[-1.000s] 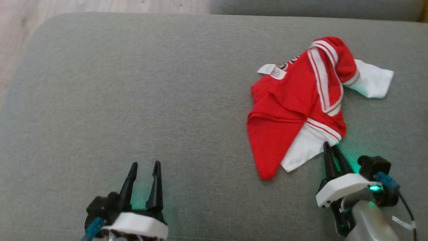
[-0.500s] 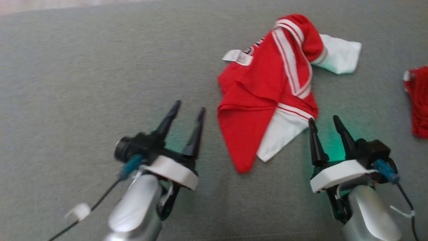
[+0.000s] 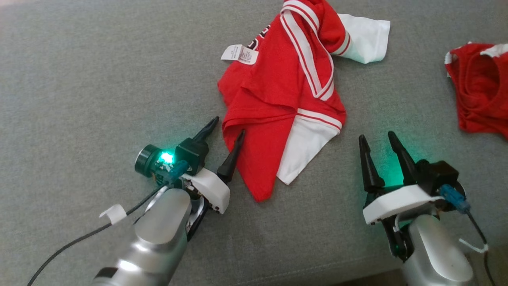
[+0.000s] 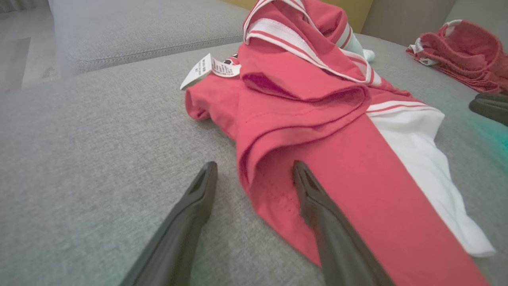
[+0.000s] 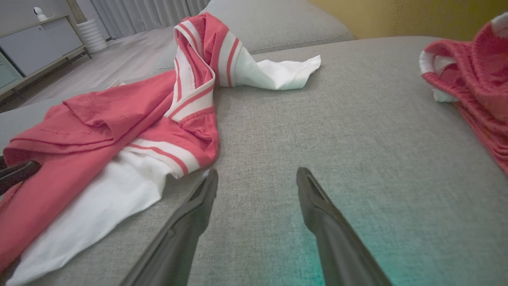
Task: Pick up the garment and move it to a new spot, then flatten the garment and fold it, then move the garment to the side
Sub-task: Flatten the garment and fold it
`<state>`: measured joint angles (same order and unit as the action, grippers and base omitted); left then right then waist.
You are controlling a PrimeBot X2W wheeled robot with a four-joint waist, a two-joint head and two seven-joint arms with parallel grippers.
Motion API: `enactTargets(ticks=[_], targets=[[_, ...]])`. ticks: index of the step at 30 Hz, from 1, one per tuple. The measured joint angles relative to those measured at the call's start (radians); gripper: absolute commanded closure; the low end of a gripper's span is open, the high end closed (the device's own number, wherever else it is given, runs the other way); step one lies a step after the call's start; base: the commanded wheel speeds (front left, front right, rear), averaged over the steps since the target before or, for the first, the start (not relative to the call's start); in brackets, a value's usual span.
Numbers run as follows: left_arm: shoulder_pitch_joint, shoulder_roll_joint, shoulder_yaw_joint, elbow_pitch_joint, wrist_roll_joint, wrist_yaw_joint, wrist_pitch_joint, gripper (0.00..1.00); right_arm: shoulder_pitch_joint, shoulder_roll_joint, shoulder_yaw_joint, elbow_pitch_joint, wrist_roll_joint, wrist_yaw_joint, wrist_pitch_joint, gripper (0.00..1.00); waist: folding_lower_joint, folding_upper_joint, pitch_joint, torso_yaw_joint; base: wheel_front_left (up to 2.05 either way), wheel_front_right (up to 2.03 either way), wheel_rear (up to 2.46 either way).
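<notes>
Crumpled red-and-white garment [image 3: 278,99] on a grey sofa cushion [image 3: 99,79], a gripper at each near corner, both with fingers spread.
Head view: the garment lies far and centre, its white label [image 3: 239,54] at its far-left edge; the left gripper [image 3: 229,125] stands with jaws apart at the near-left red hem, one fingertip at the cloth, the other over bare cushion; the right gripper [image 3: 376,135], jaws apart, stands just right of the white sleeve end, clear of it; a second red garment [image 3: 480,91] lies well apart, far right. Left wrist view: the fingers straddle the hem's folded edge. Right wrist view: both fingers are over bare cushion, the striped cuff just beside the left one.
</notes>
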<state>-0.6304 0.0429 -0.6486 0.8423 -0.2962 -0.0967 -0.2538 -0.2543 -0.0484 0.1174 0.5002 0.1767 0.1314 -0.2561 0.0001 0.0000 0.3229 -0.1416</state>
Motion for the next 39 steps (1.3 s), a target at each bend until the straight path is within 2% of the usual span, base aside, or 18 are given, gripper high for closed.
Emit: enactTargets(ticks=[3, 4, 5, 6, 11, 14, 17, 23, 27, 32, 39], targets=[[-0.001, 0.001, 0.004, -0.009, -0.019, 0.002, 0.0, 0.0, -0.004, 0.0, 0.001, -0.003, 0.001, 0.0, 0.0, 0.0, 0.0, 0.0, 0.008, -0.005, 0.0, 0.0, 0.0], [-0.001, 0.001, 0.004, -0.018, -0.021, 0.006, 0.0, 0.23, -0.003, 0.0, 0.002, -0.003, 0.001, 0.0, 0.0, 0.0, 0.0, 0.0, 0.009, -0.004, 0.0, 0.0, 0.0], [-0.001, 0.001, 0.006, -0.029, -0.021, 0.006, 0.0, 0.71, -0.004, 0.0, 0.004, -0.003, 0.004, 0.0, 0.0, 0.0, 0.0, 0.0, 0.009, -0.003, 0.0, 0.0, 0.0], [0.0, 0.001, 0.007, -0.046, -0.021, 0.006, 0.0, 1.0, -0.004, 0.0, 0.006, -0.003, 0.01, 0.0, 0.0, 0.0, 0.0, 0.0, 0.009, -0.001, 0.0, 0.0, 0.0], [0.006, 0.0, 0.04, -0.153, -0.02, 0.005, 0.0, 1.0, -0.004, 0.0, 0.005, 0.004, 0.016, 0.0, 0.0, 0.0, 0.0, 0.0, 0.003, 0.021, 0.0, 0.0, 0.0], [0.03, 0.0, 0.076, -0.276, -0.019, 0.004, 0.0, 1.0, -0.003, 0.0, -0.005, 0.014, 0.016, 0.0, 0.0, 0.0, 0.0, 0.0, -0.004, 0.047, 0.0, 0.0, 0.0], [0.075, -0.001, 0.107, -0.389, -0.02, 0.0, 0.0, 1.0, -0.001, 0.0, -0.02, 0.027, 0.016, 0.0, 0.0, 0.0, -0.0001, 0.0, -0.015, 0.085, 0.0, 0.0, 0.0], [0.173, 0.001, 0.129, -0.527, -0.021, -0.008, 0.0, 1.0, 0.002, 0.0, -0.031, 0.058, 0.017, 0.0, 0.0, 0.0, -0.0001, 0.0, -0.047, 0.181, 0.0, 0.0, 0.0], [0.22, 0.0, 0.13, -0.576, -0.026, -0.009, 0.0, 1.0, 0.004, 0.0, -0.029, 0.074, 0.031, 0.0, 0.0, 0.0, -0.0002, 0.0, -0.078, 0.242, 0.0, 0.0, 0.0], [0.253, 0.0, 0.163, -0.561, -0.033, 0.001, 0.0, 1.0, 0.021, 0.0, -0.018, 0.089, 0.043, 0.0, 0.0, 0.0, -0.0002, 0.0, -0.117, 0.299, 0.0, 0.0, 0.0], [0.247, 0.0, 0.228, -0.56, -0.014, 0.002, 0.0, 1.0, 0.021, 0.0, -0.002, 0.09, 0.043, 0.0, 0.0, 0.0, 0.0, 0.0, -0.105, 0.3, 0.0, 0.0, 0.0]])
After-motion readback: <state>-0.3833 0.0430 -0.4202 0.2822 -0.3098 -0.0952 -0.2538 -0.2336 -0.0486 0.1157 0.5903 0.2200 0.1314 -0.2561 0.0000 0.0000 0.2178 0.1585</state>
